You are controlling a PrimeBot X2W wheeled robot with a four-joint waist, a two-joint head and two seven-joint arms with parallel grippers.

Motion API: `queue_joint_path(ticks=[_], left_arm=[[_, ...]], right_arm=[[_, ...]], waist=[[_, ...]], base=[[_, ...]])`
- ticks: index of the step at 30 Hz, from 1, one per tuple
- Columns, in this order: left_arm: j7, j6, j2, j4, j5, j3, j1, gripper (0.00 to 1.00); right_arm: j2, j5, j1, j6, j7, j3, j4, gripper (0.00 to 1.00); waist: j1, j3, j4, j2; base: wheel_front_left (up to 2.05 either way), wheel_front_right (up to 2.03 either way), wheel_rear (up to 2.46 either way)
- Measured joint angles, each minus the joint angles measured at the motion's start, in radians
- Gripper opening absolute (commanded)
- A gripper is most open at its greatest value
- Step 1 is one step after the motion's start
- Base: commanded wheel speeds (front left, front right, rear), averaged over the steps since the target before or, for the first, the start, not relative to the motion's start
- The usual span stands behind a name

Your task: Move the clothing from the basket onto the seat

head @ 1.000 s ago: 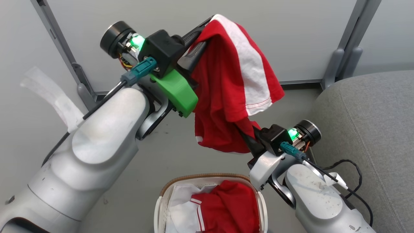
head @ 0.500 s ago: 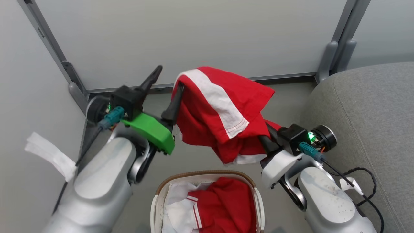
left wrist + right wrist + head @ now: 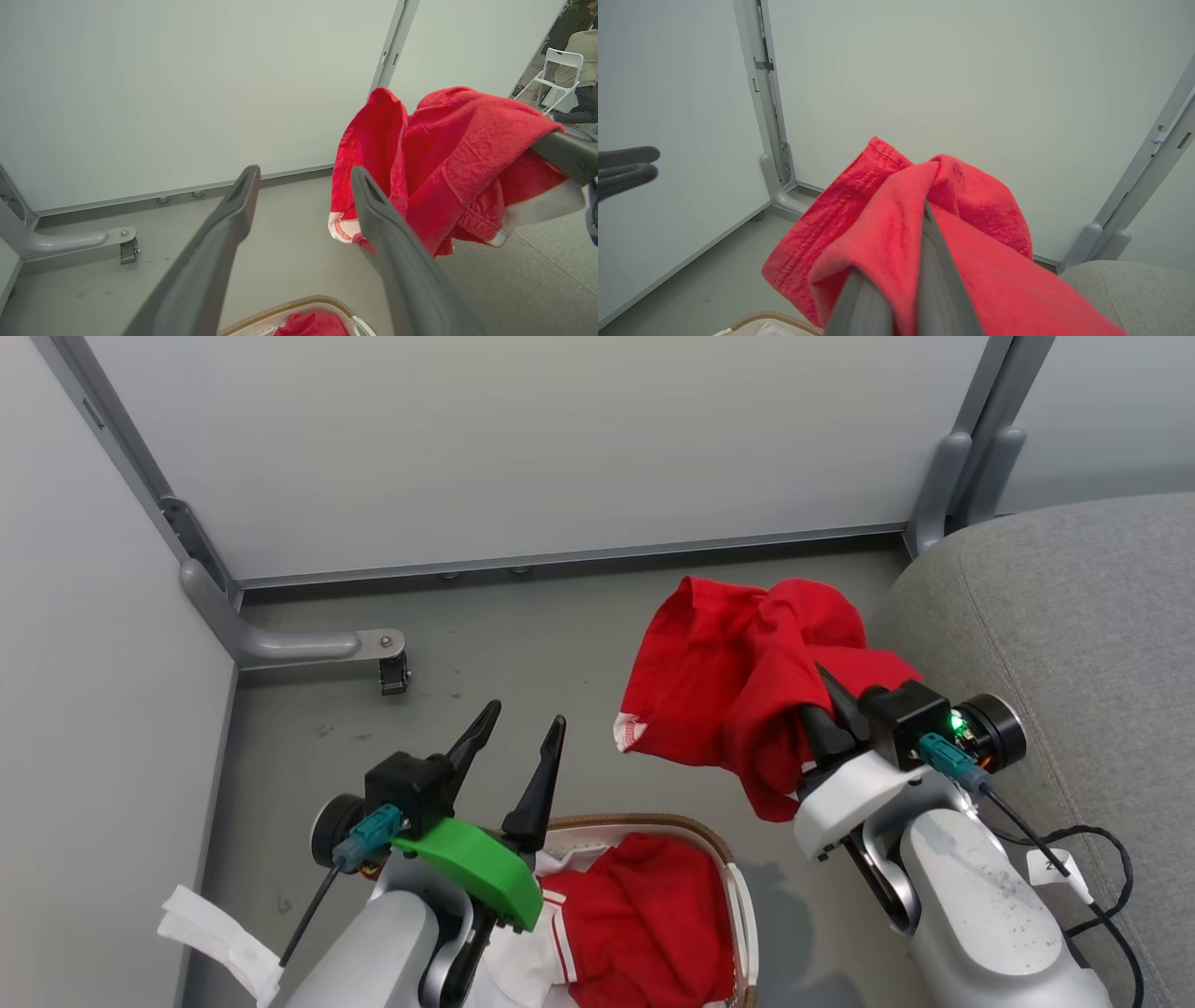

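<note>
Clothing (image 3: 644, 924) is lying unmoved in the white perforated basket (image 3: 653, 821); right gripper (image 3: 826, 709) is clamping one soft red garment (image 3: 738, 681) aloft beside the grey woven seat (image 3: 1055, 607), left gripper (image 3: 526, 714) gaping empty.

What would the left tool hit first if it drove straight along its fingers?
Probably the white wall panel above its base rail; depth is unclear. The left tool is open, and the red garment hangs right of that line.

Bright, even, diffuse light; soft shadow beside basket (image 3: 672, 826); wrist views stretched at edges.
</note>
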Motion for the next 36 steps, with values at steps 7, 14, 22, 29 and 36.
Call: queue_joint_path(ticks=[7,14,22,29,36], left_arm=[[0.0,-0.018,-0.034,-0.012,0.068,0.058,0.065,1.0],[0.0,-0.03,-0.058,-0.031,0.116,0.103,0.092,1.0],[0.0,-0.036,-0.072,-0.068,0.15,0.126,0.127,1.0],[0.0,-0.039,-0.082,-0.095,0.179,0.117,0.145,1.0],[0.0,-0.04,-0.086,-0.099,0.198,0.082,0.141,1.0]], right_arm=[[0.0,-0.008,0.018,0.0,0.0,-0.03,-0.006,0.0],[0.0,-0.016,0.02,0.0,0.0,-0.053,-0.015,0.0],[0.001,-0.037,0.025,0.0,0.0,-0.082,-0.04,0.0],[0.0,-0.065,0.043,0.0,0.0,-0.131,-0.07,0.0],[-0.002,-0.065,0.062,0.0,0.0,-0.16,-0.091,0.0]], waist=[[0.0,0.008,-0.018,0.0],[0.0,0.015,-0.03,0.0],[0.0,0.02,-0.091,0.0],[0.0,0.029,-0.202,0.0],[0.0,0.054,-0.336,0.0]], base=[[0.0,0.0,0.0],[0.0,0.0,0.0],[0.0,0.0,0.0],[0.0,0.0,0.0],[0.0,0.0,0.0]])
